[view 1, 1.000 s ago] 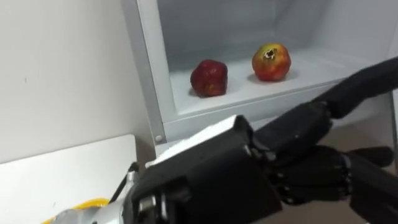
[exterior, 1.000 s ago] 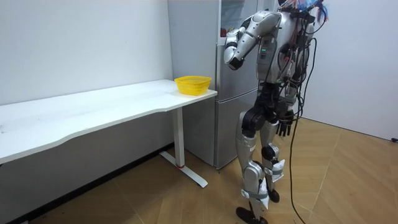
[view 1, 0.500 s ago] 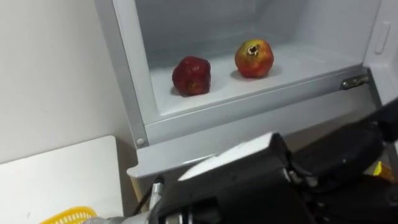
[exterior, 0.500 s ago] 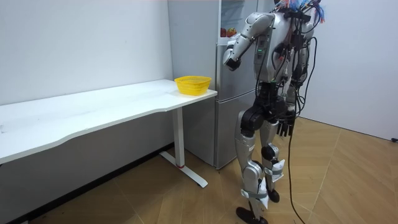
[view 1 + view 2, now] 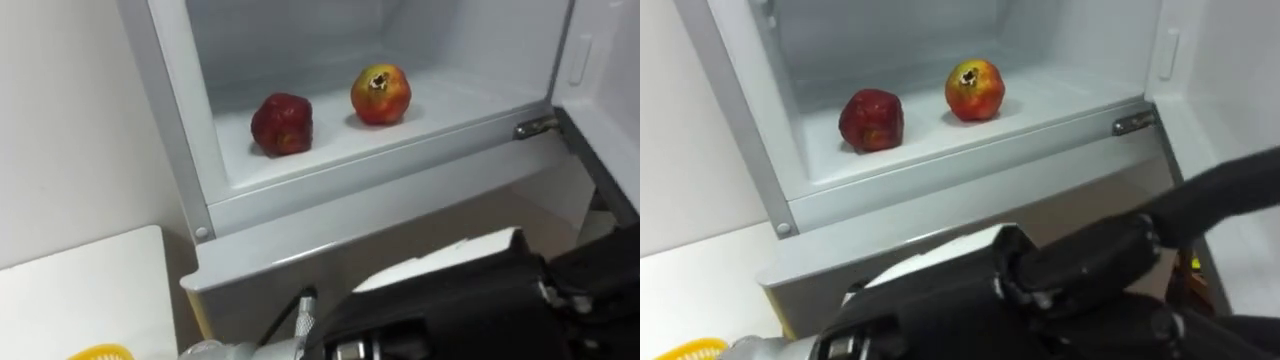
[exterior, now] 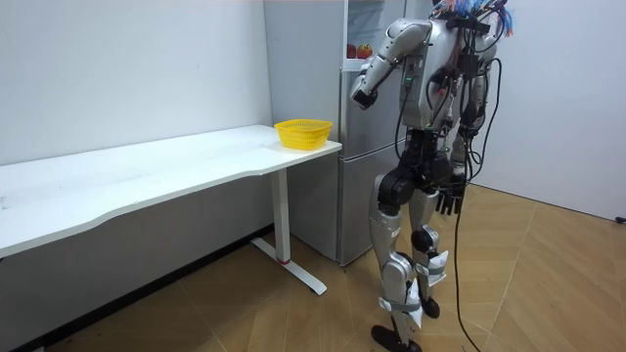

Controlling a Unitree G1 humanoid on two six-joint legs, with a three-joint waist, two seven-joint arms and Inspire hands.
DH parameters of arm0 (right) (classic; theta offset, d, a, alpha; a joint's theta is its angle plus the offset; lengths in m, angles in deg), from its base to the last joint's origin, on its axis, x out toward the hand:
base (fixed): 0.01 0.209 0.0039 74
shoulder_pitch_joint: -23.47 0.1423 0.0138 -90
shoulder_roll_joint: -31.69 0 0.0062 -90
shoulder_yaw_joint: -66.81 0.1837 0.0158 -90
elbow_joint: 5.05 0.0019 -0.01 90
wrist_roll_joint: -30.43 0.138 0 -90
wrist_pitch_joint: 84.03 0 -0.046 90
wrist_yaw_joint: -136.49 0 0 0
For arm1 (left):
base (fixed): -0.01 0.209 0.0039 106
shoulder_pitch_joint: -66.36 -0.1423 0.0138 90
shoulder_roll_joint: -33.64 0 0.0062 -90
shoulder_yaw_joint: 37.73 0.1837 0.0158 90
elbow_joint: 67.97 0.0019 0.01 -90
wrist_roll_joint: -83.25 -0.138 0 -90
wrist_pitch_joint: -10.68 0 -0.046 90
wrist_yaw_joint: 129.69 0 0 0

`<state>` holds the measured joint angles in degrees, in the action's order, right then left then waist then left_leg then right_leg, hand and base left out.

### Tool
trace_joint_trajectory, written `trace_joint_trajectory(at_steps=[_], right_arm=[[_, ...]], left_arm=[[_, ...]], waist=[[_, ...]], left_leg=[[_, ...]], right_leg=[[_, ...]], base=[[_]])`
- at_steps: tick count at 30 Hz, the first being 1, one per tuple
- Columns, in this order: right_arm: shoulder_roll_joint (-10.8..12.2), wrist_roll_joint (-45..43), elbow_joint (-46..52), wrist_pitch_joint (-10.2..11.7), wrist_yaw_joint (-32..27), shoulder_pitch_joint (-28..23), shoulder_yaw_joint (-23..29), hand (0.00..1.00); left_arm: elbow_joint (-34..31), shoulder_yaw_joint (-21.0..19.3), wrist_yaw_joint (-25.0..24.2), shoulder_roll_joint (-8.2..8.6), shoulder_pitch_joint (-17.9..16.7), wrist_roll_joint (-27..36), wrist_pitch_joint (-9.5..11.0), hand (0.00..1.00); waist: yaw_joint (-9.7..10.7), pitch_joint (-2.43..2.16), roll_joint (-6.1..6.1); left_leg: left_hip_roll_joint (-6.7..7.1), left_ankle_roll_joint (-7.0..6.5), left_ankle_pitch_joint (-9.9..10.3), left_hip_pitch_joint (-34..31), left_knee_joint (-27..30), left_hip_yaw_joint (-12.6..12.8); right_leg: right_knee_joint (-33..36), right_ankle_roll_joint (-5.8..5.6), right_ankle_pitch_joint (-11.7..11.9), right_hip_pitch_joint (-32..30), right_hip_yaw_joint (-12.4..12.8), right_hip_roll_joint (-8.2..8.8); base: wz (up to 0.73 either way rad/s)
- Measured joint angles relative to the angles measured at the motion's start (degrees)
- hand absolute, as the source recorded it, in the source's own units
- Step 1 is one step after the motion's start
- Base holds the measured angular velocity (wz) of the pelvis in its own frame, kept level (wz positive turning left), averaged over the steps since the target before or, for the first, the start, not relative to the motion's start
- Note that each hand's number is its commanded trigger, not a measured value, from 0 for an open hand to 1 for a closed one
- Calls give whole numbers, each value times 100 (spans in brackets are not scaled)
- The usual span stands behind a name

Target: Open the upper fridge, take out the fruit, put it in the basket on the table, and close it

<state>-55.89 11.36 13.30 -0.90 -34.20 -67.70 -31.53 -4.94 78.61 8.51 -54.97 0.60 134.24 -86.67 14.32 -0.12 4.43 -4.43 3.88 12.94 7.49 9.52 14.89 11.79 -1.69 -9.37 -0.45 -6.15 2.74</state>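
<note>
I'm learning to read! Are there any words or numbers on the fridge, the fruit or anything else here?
None: no word, number or sign can be read here.
The silver-grey fridge, the dark red round fruit, the red-and-yellow pomegranate, the yellow basket and the long white table show no readable print.

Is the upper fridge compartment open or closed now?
Open: the upper fridge compartment shows its inside, with a red apple and a pomegranate on its floor.

apple (image 5: 282,124) — dark red | pomegranate (image 5: 380,94) — red and yellow | fridge (image 5: 330,185) — silver-grey | basket (image 6: 303,132) — yellow | table (image 6: 147,176) — white
</note>
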Motion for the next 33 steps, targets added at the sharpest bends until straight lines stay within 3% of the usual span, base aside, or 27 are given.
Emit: trace_joint_trajectory(at_steps=[4,8,13,15,23,33], right_arm=[[-2,65,4,4,0,5,20,0],[-12,49,10,-2,-53,-8,17,0],[-25,69,31,17,-42,-1,10,0],[-21,105,30,58,-53,19,5,0],[-37,102,-4,131,-104,121,4,0],[-39,88,-17,185,-91,139,47,0]], left_arm=[[91,99,2,20,143,0,1,0],[275,330,24,277,423,-117,18,0],[487,504,53,362,572,-119,19,0],[564,611,135,486,669,-120,20,0],[632,820,382,808,1027,-122,26,0],[635,837,496,888,1210,-124,26,0]], waist=[[134,1,5],[182,31,72],[327,41,135],[419,52,161],[554,40,185],[706,41,338]], left_leg=[[-1,0,1,15,-2,40],[5,-34,22,19,-1,99],[-3,-35,22,78,-4,233],[2,-35,22,76,-9,245],[2,-35,22,20,-1,317],[-1,-36,23,87,-4,313]], right_leg=[[-1,-1,3,7,49,-11],[-6,-11,15,2,144,-20],[-7,-15,17,29,162,-26],[-16,-16,17,30,170,-25],[-6,-24,26,-65,235,-36],[-4,-19,31,-57,313,-54]], base=[[-5],[-10],[-5],[0],[-4],[-4]])
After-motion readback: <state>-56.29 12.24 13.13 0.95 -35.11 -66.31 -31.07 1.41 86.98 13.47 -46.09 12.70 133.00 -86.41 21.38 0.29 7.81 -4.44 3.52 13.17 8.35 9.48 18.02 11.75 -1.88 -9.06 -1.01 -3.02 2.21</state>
